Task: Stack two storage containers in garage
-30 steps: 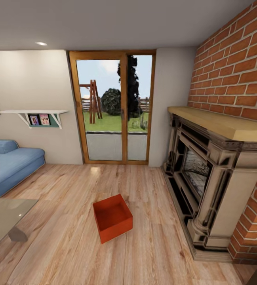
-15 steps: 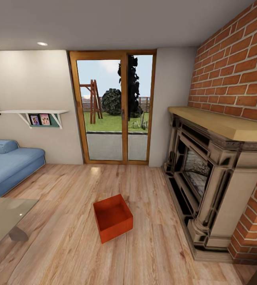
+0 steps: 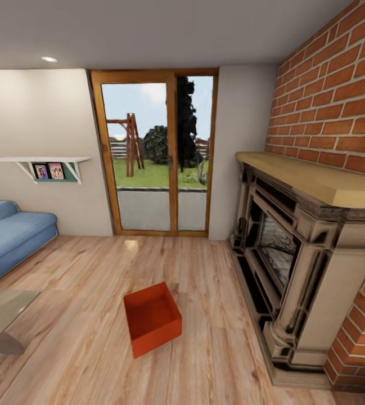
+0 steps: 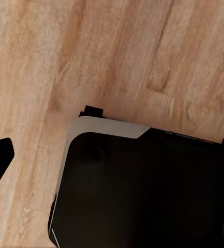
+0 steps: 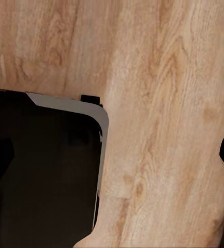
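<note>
On the plank floor [image 3: 92, 315] just ahead sat one orange bin [image 3: 152, 319], open side up, apart from the hearth. Against the earlier views the whole picture had slid a touch, so the camera moved, not the bin; the approach looked under way. Both wrist cameras looked down at planks and the dark base [image 4: 143, 191]; the jaws' state couldn't be told. Beyond: sofa [image 3: 8, 239], brick fireplace [image 3: 294, 253], glass doors [image 3: 154, 154].
</note>
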Controlling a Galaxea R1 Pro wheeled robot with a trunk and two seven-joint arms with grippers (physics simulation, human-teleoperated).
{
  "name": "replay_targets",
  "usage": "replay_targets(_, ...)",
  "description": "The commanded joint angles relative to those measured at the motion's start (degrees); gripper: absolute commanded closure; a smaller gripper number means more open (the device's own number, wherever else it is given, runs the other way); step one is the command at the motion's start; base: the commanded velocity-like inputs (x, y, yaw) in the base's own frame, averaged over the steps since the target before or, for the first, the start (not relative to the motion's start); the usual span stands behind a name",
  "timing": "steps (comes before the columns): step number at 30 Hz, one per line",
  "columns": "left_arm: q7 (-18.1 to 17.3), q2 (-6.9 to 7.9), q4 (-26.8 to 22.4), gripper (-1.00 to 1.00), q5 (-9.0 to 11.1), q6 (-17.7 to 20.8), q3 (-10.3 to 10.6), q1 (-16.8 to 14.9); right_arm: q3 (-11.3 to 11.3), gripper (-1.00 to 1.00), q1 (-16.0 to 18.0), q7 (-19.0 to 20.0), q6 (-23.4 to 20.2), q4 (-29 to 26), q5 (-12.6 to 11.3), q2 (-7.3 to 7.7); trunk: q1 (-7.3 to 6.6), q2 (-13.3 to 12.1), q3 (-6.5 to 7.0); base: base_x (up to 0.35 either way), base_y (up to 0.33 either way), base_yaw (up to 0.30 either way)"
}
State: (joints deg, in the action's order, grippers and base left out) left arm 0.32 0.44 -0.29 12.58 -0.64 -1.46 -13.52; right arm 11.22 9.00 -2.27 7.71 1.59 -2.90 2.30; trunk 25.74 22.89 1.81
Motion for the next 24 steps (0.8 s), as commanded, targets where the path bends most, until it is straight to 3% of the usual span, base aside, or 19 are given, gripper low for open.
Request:
replay_targets(1, 0.0, 0.0, 0.0, -1.0, 0.3, -0.1, -0.1, 0.0, 0.5, -1.0, 0.1, -0.1, 0.3, 0.2, -0.3, -0.02, 0.05, 0.0, -0.02, 0.261, -0.217, 0.0)
replay_targets(24, 0.0, 0.04, 0.0, -1.0, 0.3, -0.1, -0.1, 0.0, 0.4, -1.0, 0.1, -0.2, 0.3, 0.2, -0.3, 0.02, 0.05, 0.0, -0.02, 0.255, -0.212, 0.001)
